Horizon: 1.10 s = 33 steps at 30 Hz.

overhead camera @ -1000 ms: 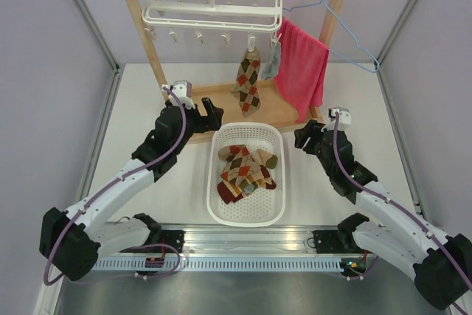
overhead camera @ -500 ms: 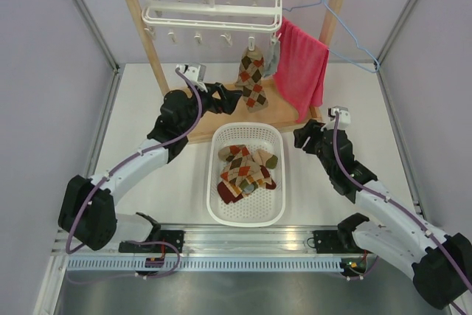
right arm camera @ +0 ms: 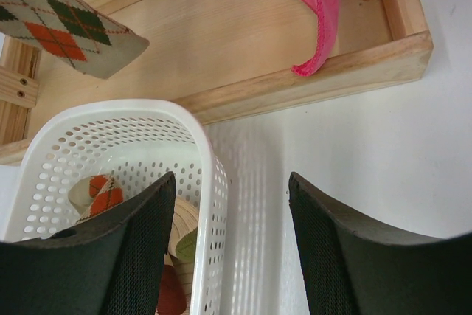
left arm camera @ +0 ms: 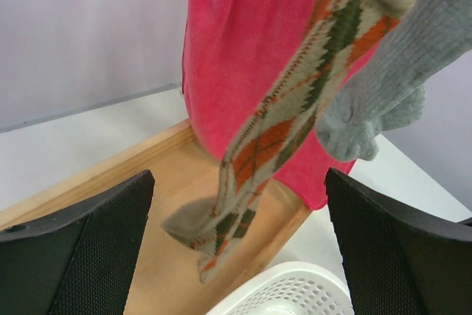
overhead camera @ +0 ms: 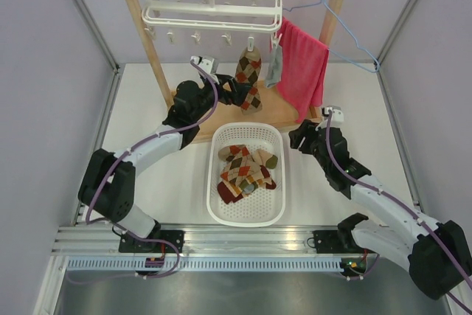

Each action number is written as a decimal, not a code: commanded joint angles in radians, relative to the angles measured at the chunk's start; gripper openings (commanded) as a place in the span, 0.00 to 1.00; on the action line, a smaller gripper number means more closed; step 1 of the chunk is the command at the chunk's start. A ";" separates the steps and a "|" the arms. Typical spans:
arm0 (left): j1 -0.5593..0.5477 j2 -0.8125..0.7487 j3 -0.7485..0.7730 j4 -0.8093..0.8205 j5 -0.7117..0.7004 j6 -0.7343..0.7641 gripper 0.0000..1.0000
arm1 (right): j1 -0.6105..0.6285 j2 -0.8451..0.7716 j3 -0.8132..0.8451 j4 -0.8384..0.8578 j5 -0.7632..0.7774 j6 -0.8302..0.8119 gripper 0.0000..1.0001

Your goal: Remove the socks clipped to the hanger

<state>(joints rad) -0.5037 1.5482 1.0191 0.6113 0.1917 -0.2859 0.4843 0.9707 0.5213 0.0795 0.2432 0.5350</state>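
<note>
The white hanger (overhead camera: pixel 214 5) hangs by its hook from a wooden rack. An argyle sock (overhead camera: pixel 248 77) and a grey sock (overhead camera: pixel 273 64) hang from its right-hand clips; both show in the left wrist view, the argyle sock (left arm camera: pixel 276 138) and the grey sock (left arm camera: pixel 391 86). My left gripper (overhead camera: pixel 237 94) is open, right beside the argyle sock's lower end. In the left wrist view the sock hangs ahead between the open fingers (left arm camera: pixel 81 248). My right gripper (overhead camera: pixel 296 138) is open and empty beside the basket's right rim.
A white basket (overhead camera: pixel 214 204) holds several loose socks, seen also in the right wrist view (right arm camera: pixel 210 175). A pinkish-red towel (overhead camera: pixel 302 71) hangs on a blue wire hanger (overhead camera: pixel 346 31). The rack's wooden base tray (right arm camera: pixel 243 42) lies behind the basket.
My left arm has reached forward and right from the rack's left post to the hanging argyle sock. My right gripper has shifted slightly left.
</note>
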 commanded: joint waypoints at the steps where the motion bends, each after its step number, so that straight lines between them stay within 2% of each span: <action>1: 0.007 0.042 0.050 0.099 0.043 0.062 0.99 | -0.007 0.020 -0.003 0.060 -0.022 0.000 0.67; 2: 0.007 0.049 0.049 0.110 0.057 0.060 0.96 | -0.007 0.029 -0.003 0.063 -0.021 0.000 0.67; 3: 0.007 0.061 0.047 0.120 0.067 0.057 0.89 | -0.009 0.034 -0.004 0.066 -0.024 0.000 0.67; 4: 0.008 0.065 0.044 0.137 0.074 0.045 0.70 | -0.009 0.039 -0.003 0.068 -0.024 0.000 0.67; 6: 0.007 0.073 0.039 0.153 0.094 0.034 0.53 | -0.010 0.049 -0.003 0.077 -0.030 0.002 0.67; 7: 0.008 0.073 0.036 0.156 0.104 0.024 0.26 | -0.010 0.056 -0.003 0.077 -0.033 0.002 0.67; 9: 0.007 0.061 0.023 0.179 0.117 0.002 0.05 | -0.012 0.059 -0.001 0.082 -0.044 0.006 0.67; 12: 0.005 0.035 -0.017 0.208 0.118 -0.025 0.02 | -0.010 0.053 -0.003 0.082 -0.045 0.006 0.66; 15: -0.009 -0.013 -0.042 0.171 0.103 -0.009 0.02 | -0.012 0.039 -0.003 0.069 -0.045 0.005 0.66; 19: -0.065 -0.091 -0.068 0.093 0.016 0.080 0.02 | -0.012 0.016 0.006 0.039 -0.030 -0.004 0.65; 24: -0.168 -0.177 -0.082 -0.019 -0.188 0.203 0.02 | -0.012 -0.013 0.051 -0.010 -0.025 -0.020 0.66; 25: -0.205 -0.186 -0.089 -0.043 -0.271 0.233 0.02 | -0.012 -0.013 0.060 -0.017 -0.025 -0.029 0.66; 28: -0.257 -0.224 -0.114 -0.073 -0.378 0.257 0.02 | -0.007 -0.009 0.129 -0.065 -0.010 -0.050 0.66; 33: -0.291 -0.247 -0.151 -0.097 -0.471 0.254 0.02 | 0.003 0.016 0.259 -0.130 0.025 -0.086 0.65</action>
<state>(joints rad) -0.7826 1.3285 0.8890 0.5495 -0.1474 -0.0883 0.4797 0.9794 0.6617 -0.0051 0.2268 0.4911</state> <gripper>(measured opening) 0.039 0.656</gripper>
